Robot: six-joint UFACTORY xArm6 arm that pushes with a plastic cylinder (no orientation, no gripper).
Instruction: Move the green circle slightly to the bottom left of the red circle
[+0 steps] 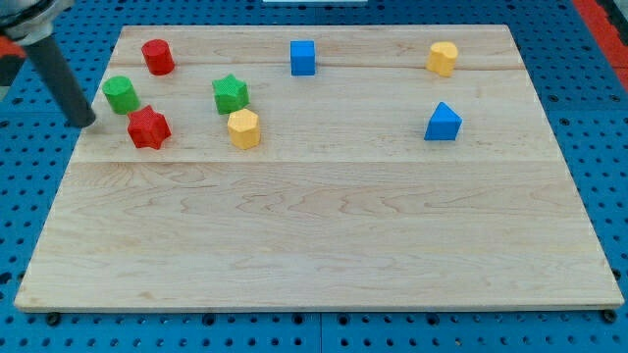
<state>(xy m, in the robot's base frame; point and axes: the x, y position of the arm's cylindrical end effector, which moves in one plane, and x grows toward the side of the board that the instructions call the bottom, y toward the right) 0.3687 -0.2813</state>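
The green circle (121, 94) sits near the board's top left, below and left of the red circle (157, 56). My tip (87, 123) rests at the board's left edge, just left of and slightly below the green circle, a small gap apart from it. The rod slants up to the view's top left corner.
A red star (148, 128) lies just below and right of the green circle. A green star (231, 94) and a yellow hexagon (243, 128) are further right. A blue cube (302, 57), a yellow heart (443, 59) and a blue triangle-like block (443, 123) lie toward the right. The wooden board (314, 235) sits on a blue pegboard.
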